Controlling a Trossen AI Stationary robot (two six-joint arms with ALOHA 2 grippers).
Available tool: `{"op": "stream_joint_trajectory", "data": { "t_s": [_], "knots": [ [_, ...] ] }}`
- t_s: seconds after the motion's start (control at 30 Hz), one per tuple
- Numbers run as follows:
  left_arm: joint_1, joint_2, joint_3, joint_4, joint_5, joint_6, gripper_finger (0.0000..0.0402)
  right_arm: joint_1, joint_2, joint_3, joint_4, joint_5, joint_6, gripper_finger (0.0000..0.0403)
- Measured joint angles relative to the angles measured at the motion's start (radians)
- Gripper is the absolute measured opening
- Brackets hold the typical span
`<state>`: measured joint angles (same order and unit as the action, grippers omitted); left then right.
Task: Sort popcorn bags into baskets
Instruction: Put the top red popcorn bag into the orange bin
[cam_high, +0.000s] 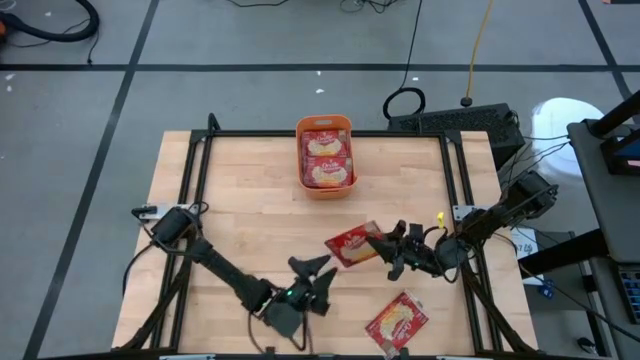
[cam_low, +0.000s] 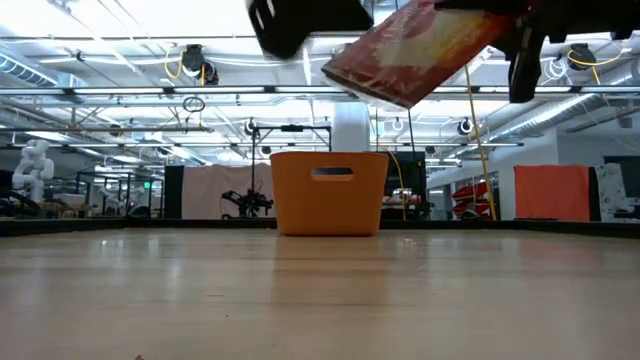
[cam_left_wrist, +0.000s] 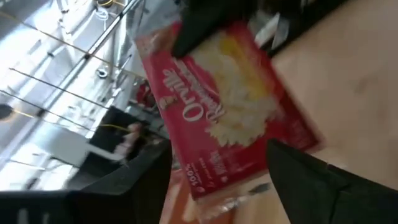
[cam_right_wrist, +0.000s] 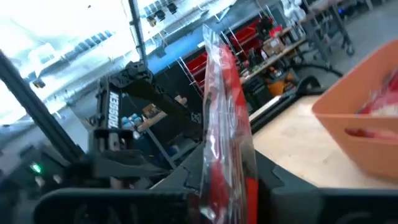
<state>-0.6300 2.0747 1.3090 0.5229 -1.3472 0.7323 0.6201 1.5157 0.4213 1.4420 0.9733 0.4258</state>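
Looks like a mid-air handoff: one popcorn bag (cam_high: 352, 245) hangs above the table's middle, clamped at its right end by the right gripper (cam_high: 388, 246), whose fingers pinch the bag's edge in the right wrist view. The left gripper (cam_high: 318, 272) sits just near-left of the bag with fingers spread apart, touching nothing I can make out. The orange basket (cam_high: 345, 126) is at the far edge, centre, with two bags (cam_high: 327, 158) already lying flat inside, and another bag (cam_high: 397, 322) lies on the table near-right. If I were driving this, I'd back the left arm off toward the near side first so nothing snags. Then carry the bag straight away to the far edge, keep it above the basket rim, level it out so it lands flat on the stack, and only let go once it's fully over the opening. The grip is on one end only, so it could swing; go slow.
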Motion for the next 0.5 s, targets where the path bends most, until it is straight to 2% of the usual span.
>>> {"op": "stream_joint_trajectory", "data": {
  "t_s": [0.23,0.4,0.43,0.5],
  "knots": [
    [-0.058,-0.057,0.000,0.007,0.013,-0.162,0.0235,0.000,-0.008,0.000,-0.038,0.000,-0.080,0.0011],
    [-0.070,-0.143,-0.001,0.001,-0.017,-0.259,0.0206,0.005,-0.008,0.000,-0.090,-0.005,-0.136,0.0008],
    [-0.070,-0.175,-0.001,-0.011,0.000,-0.306,0.0201,0.008,-0.008,0.000,-0.095,-0.005,-0.151,0.0010],
    [-0.068,-0.248,0.000,-0.084,0.106,-0.431,0.0192,0.011,-0.008,0.000,-0.092,-0.008,-0.189,0.0013]
  ]
}}
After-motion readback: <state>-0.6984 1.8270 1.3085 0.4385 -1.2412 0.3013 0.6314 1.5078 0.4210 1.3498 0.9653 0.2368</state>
